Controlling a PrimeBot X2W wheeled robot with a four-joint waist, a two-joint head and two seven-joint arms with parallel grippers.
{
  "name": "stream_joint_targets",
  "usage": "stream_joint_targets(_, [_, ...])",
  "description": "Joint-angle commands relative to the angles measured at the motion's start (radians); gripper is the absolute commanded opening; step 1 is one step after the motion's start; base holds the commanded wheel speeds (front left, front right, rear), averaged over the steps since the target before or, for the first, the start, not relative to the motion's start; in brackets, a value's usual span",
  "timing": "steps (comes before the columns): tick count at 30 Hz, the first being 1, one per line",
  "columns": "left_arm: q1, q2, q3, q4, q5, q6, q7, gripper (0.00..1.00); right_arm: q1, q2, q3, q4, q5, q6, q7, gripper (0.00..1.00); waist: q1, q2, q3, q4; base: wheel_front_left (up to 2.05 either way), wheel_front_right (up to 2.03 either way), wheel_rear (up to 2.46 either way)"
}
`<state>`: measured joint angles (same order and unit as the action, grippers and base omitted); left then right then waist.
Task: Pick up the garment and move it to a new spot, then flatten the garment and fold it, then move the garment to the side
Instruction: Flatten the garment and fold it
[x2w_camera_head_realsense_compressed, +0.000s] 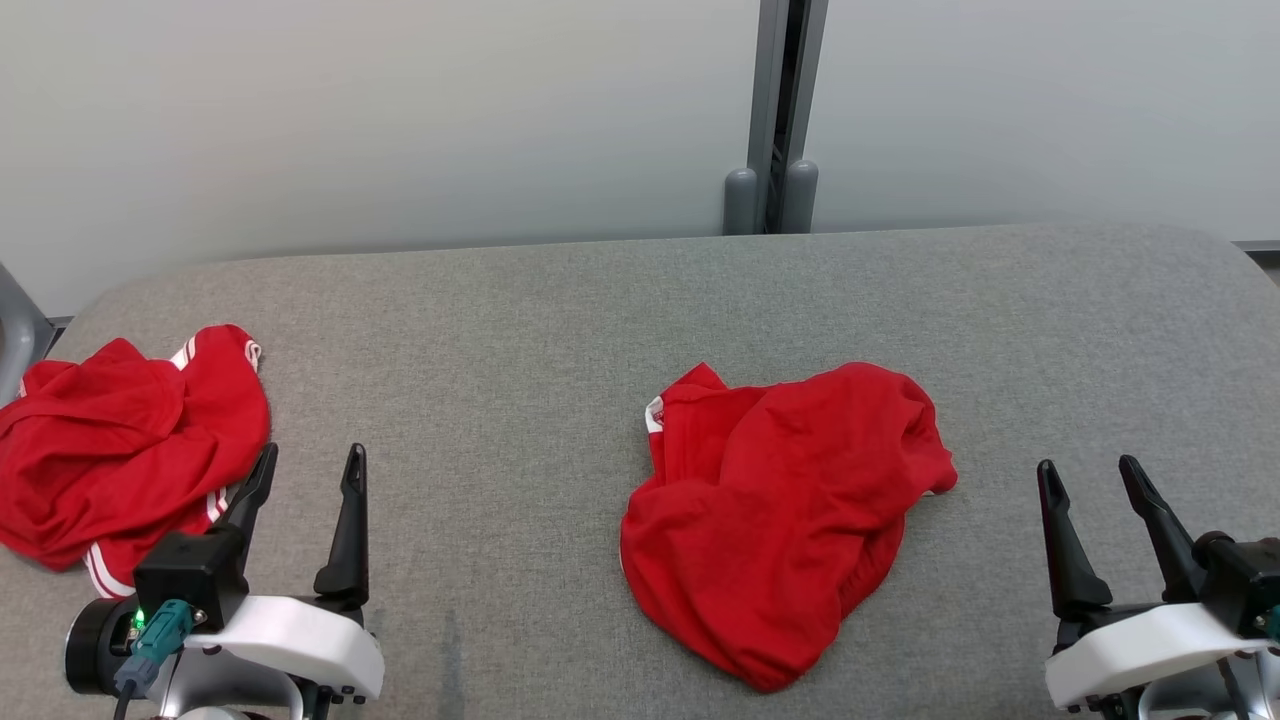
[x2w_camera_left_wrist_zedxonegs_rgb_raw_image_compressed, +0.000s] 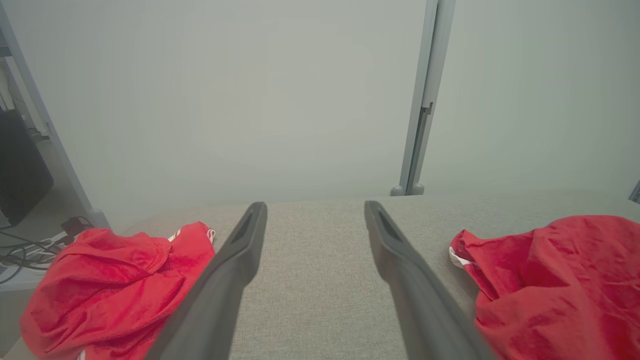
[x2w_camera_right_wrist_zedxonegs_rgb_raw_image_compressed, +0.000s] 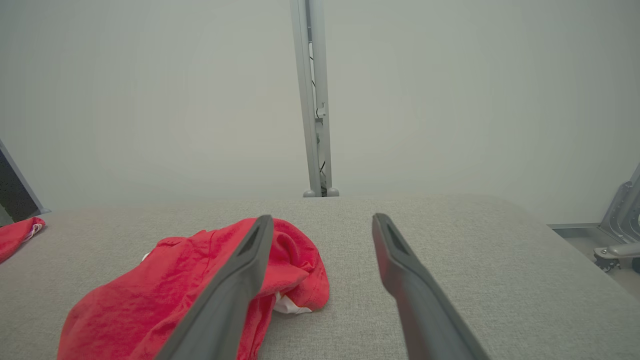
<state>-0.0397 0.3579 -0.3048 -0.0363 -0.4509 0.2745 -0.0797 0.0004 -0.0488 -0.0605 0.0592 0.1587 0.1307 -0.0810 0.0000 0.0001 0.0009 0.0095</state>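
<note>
Garment (x2w_camera_head_realsense_compressed: 780, 500) is not in my hold yet, so I start at my own fingers. My right end effector (x2w_camera_head_realsense_compressed: 1087, 463) hovers at the near right of the counter (x2w_camera_head_realsense_compressed: 500, 320) with its two dark fingers spread wide and nothing between them. My left end effector (x2w_camera_head_realsense_compressed: 312, 452) sits at the near left, equally spread and equally empty.

Outward from the right fingers, the garment lies to their left, a crumpled red heap near the middle of the counter with a bit of white trim at its far-left corner. In the right wrist view it sits low and to the left, partly behind my left-hand finger. Its long axis seems to run from the far side towards me, narrowing to a point at the near edge. My right end effector is the nearer one; the left is well apart from it across bare grey cloth.

Just beside my left fingers lies a second red garment (x2w_camera_head_realsense_compressed: 110, 440) with white stripes, bunched at the counter's left end. My outer left finger overlaps its edge in the head view, but they do not touch.

I judge the middle heap to be my target, and the first pick-up belongs to the right arm, reaching leftward.
</note>
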Motion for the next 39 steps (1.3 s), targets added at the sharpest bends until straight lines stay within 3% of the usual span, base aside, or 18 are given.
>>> stream_joint_targets(1, [-0.008, 0.005, 0.001, -0.003, -0.004, 0.005, 0.000, 1.00, -0.002, -0.004, -0.002, 0.003, 0.000, 0.000, -0.006, 1.00, 0.0000, -0.0001, 0.000, 0.000, 0.00, 0.00, 0.00])
stream_joint_targets(9, [-0.010, 0.000, -0.008, 0.005, -0.009, 0.004, -0.003, 1.00, 0.000, -0.004, 0.032, 0.009, -0.013, 0.000, 0.009, 1.00, 0.0000, -0.0001, -0.003, 0.009, 0.00, 0.00, 0.00])
stream_joint_targets(13, [-0.022, -0.003, -0.017, 0.004, -0.006, -0.001, -0.002, 1.00, 0.009, -0.004, 0.130, 0.036, 0.002, 0.000, 0.045, 1.00, 0.0000, -0.0001, 0.007, 0.023, 0.00, 0.00, 0.00])
stream_joint_targets(23, [-0.080, -0.032, -0.047, 0.028, 0.000, -0.015, -0.017, 1.00, -0.015, -0.004, 0.417, 0.221, 0.030, 0.000, 0.094, 1.00, 0.0000, -0.0001, 0.076, 0.090, 0.00, 0.00, 0.00])
stream_joint_targets(31, [-0.114, -0.047, -0.059, 0.058, -0.003, -0.026, -0.036, 1.00, -0.080, -0.005, 0.460, 0.383, 0.020, 0.000, 0.073, 1.00, 0.0000, -0.0001, 0.114, 0.119, 0.00, 0.00, 0.00])
stream_joint_targets(32, [-0.115, -0.048, -0.059, 0.060, -0.004, -0.026, -0.040, 1.00, -0.089, -0.005, 0.460, 0.397, 0.025, 0.000, 0.070, 0.80, 0.0000, -0.0001, 0.117, 0.119, 0.00, 0.00, 0.00])
stream_joint_targets(33, [-0.116, -0.049, -0.059, 0.062, -0.006, -0.027, -0.043, 1.00, -0.096, -0.005, 0.459, 0.411, 0.030, 0.000, 0.071, 0.33, 0.0000, -0.0001, 0.121, 0.119, 0.00, 0.00, 0.00])
stream_joint_targets(34, [-0.116, -0.049, -0.057, 0.064, -0.008, -0.026, -0.046, 1.00, -0.103, -0.005, 0.460, 0.416, 0.041, 0.000, 0.069, 0.04, 0.0000, -0.0001, 0.124, 0.117, 0.00, 0.00, 0.00])
stream_joint_targets(35, [-0.116, -0.050, -0.055, 0.066, -0.009, -0.025, -0.047, 1.00, -0.113, -0.005, 0.462, 0.416, 0.046, 0.000, 0.065, 0.00, 0.0000, -0.0001, 0.128, 0.114, 0.00, 0.00, 0.00])
stream_joint_targets(39, [-0.120, -0.047, -0.046, 0.073, -0.009, -0.019, -0.058, 1.00, -0.143, -0.009, 0.479, 0.374, 0.072, 0.000, 0.067, 0.00, 0.0000, -0.0001, 0.138, 0.094, 0.00, 0.00, 0.00])
